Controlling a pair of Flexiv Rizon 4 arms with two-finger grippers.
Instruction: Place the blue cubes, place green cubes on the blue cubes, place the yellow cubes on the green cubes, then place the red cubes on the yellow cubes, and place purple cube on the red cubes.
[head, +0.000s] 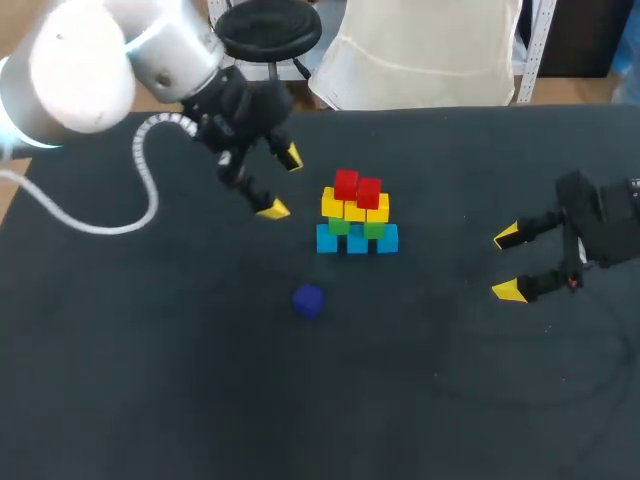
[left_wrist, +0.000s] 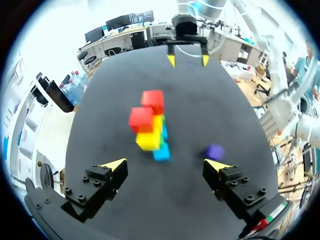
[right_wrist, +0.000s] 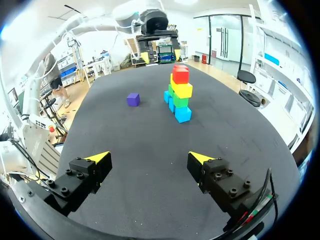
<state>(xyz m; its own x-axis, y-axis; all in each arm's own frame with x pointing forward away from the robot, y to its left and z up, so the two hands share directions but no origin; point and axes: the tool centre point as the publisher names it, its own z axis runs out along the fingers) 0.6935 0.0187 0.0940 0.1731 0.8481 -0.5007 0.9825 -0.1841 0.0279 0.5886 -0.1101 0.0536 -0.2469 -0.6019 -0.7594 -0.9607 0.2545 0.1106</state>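
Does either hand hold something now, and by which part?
Nothing is held. The left hand and the right hand are both open and empty; the purple cube lies free on the table.

We see three blue cubes (head: 357, 240) in a row, green cubes (head: 339, 227) on them, yellow cubes (head: 355, 210) above, two red cubes (head: 346, 184) topmost. The purple cube (head: 308, 300) lies alone, near them.
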